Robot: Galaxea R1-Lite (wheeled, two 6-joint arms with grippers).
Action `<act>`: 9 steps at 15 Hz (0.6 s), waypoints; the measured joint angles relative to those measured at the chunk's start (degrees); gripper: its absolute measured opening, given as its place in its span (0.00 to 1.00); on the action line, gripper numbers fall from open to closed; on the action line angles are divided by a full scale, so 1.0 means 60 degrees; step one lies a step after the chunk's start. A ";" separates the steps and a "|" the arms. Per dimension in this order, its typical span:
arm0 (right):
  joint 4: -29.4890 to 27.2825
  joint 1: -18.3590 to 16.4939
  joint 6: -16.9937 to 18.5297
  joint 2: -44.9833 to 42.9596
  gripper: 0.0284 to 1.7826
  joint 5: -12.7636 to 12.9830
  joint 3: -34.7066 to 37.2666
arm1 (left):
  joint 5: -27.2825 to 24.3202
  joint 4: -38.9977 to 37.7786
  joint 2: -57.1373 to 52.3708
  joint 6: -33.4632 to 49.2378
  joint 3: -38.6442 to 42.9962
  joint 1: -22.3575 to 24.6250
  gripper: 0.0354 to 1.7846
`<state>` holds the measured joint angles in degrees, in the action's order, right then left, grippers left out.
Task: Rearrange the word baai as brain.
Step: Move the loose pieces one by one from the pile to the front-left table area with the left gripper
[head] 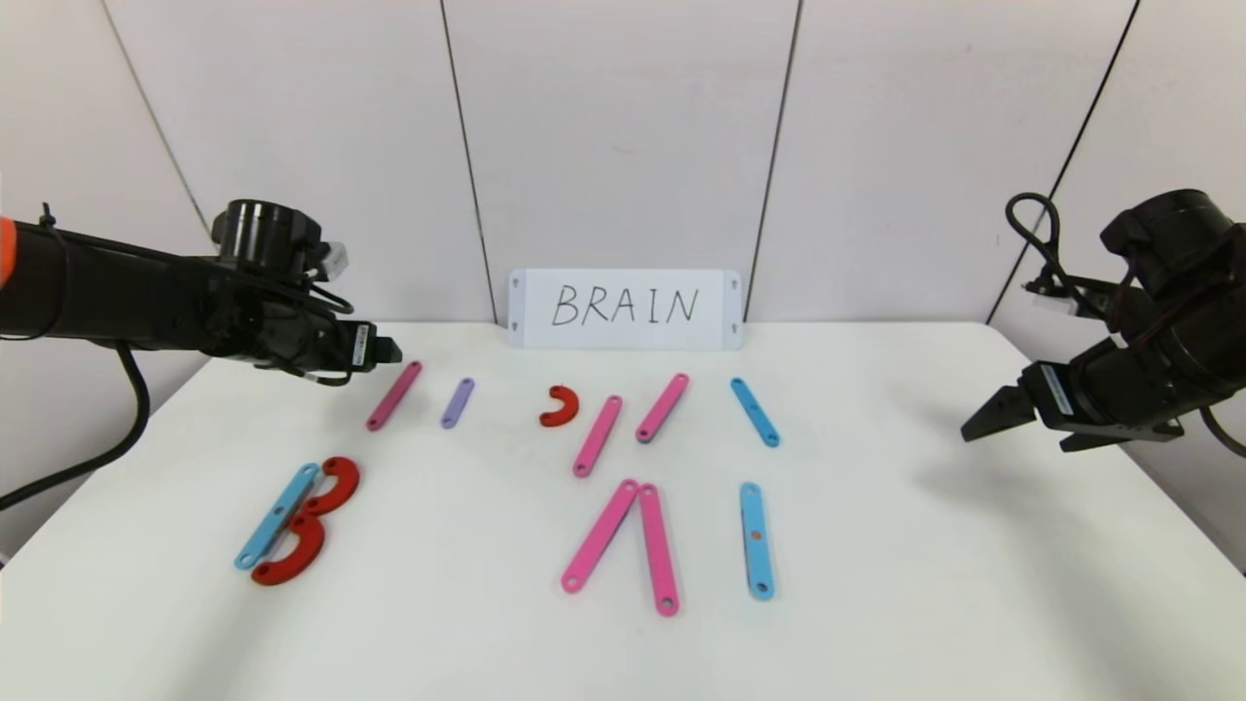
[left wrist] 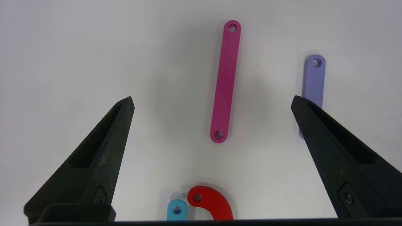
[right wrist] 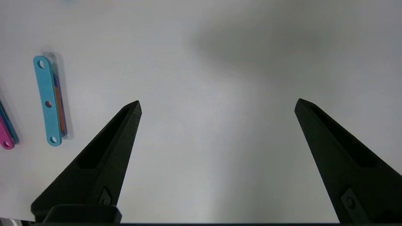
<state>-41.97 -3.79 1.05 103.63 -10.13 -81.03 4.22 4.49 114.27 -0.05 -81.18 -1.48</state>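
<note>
The word lies on the white table as flat pieces. At front left, a blue bar (head: 277, 515) and two red arcs (head: 331, 485) form a B. Further back lie a magenta bar (head: 394, 395) (left wrist: 225, 81), a short purple bar (head: 457, 403) (left wrist: 313, 78), a small red arc (head: 560, 406), two pink bars (head: 598, 435) and a blue bar (head: 754, 412). Two pink bars (head: 600, 534) meet in a peak at front centre, beside an upright blue bar (head: 756, 540) (right wrist: 47, 100). My left gripper (head: 389, 350) (left wrist: 212, 101) hovers open above the magenta bar. My right gripper (head: 983, 419) (right wrist: 218, 105) hangs open over bare table at the right.
A white card (head: 625, 308) with "BRAIN" handwritten on it leans against the back wall. The table's right edge (head: 1168, 506) runs under the right arm. Bare table lies between the B and the pink peak.
</note>
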 joint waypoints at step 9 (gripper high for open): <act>0.0022 -0.0010 0.0004 0.0000 0.96 0.0008 0.0000 | -0.0093 0.0014 0.1136 -0.0043 -0.0551 0.0158 0.98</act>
<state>-41.84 -3.85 1.07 103.63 -10.08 -81.03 3.66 4.57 121.09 -0.30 -84.48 -0.52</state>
